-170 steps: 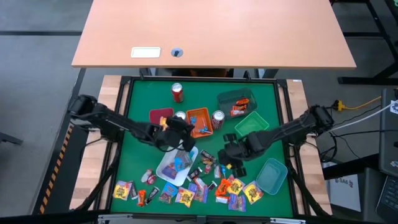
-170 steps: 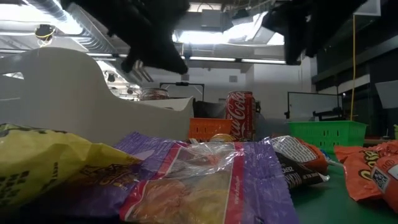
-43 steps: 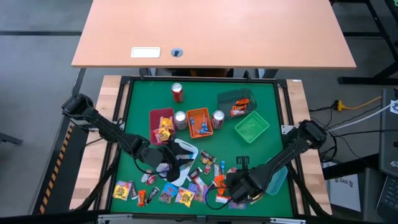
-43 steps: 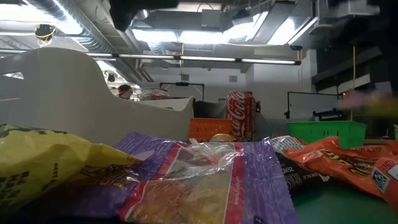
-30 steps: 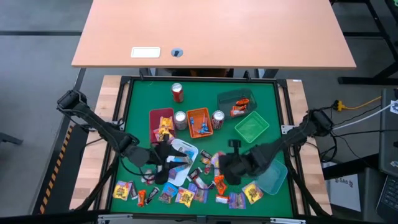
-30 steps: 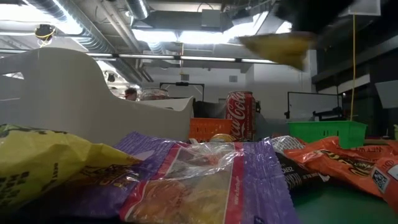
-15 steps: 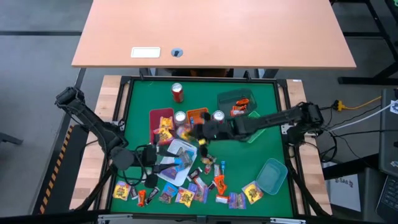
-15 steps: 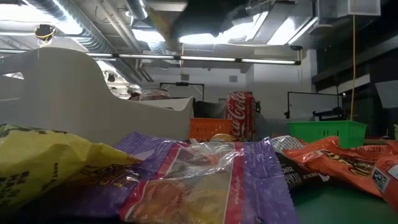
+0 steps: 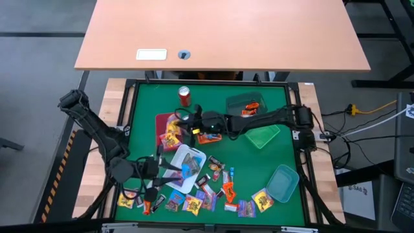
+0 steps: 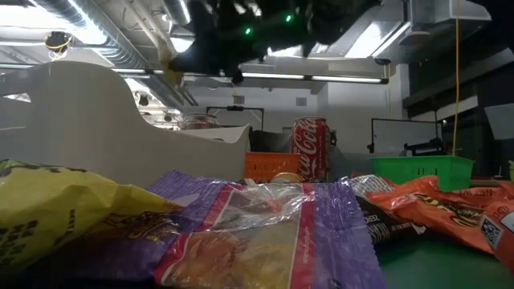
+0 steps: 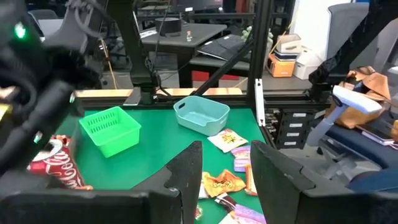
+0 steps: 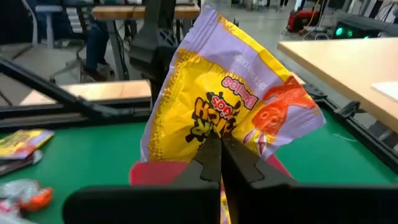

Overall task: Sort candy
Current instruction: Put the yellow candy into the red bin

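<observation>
Your right claw (image 9: 189, 127) is gripping a yellow candy packet (image 12: 231, 102) shut between its fingers, hanging directly above the dark red tray (image 9: 162, 121); release straight down. Your left claw (image 9: 157, 169), parted and empty, is waiting nearer the bench's front pile.

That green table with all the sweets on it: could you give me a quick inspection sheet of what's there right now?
Surface: green mat inside a black frame.
Job's things: small wrapped candies scattered along the near edge; a yellow-and-purple candy packet is pinched in the right gripper, above the dark red plastic tray.
Clutter: coloured trays, namely orange, bright green, dark green, teal, white; red soda can.
Grippers: right shut on the packet; left gripper open, empty, by the white tray.
Cables: yellow cable off the table's right.
Surroundings: bare wooden desk behind; office chairs and desks beyond.
</observation>
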Robot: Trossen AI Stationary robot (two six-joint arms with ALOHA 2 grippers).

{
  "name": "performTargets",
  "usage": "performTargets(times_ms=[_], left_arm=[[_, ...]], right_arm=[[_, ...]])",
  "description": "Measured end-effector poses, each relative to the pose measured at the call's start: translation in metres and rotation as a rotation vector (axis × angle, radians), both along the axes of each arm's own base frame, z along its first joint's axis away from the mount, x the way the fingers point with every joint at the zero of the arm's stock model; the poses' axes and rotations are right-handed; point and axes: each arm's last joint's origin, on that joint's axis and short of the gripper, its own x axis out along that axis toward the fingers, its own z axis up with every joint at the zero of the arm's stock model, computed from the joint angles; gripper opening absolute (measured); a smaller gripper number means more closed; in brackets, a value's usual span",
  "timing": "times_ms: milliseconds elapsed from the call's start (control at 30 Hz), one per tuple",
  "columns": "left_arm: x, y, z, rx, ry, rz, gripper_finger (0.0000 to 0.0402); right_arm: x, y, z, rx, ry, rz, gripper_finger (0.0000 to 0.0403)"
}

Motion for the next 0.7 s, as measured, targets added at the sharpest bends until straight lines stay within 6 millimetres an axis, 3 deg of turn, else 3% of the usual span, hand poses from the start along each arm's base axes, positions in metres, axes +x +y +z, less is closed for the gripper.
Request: performTargets(times_ms=[200,400,700], left_arm=[[-0.007,-0.007,0.000,-0.014,0.001,-0.033,0.0125],[-0.018,-0.017,-0.003,-0.154,0.037,-0.059,0.0125],[-0.044,-0.028,-0.029,-0.516,0.374,-0.068,0.0125]], right_arm=[[0.008,-0.002,-0.022,0.000,0.000,-0.003,0.0001],[0.012,-0.001,-0.034,0.000,0.010,-0.003,0.0001],[0.012,-0.001,-0.033,0.000,-0.005,-0.003,0.0001]])
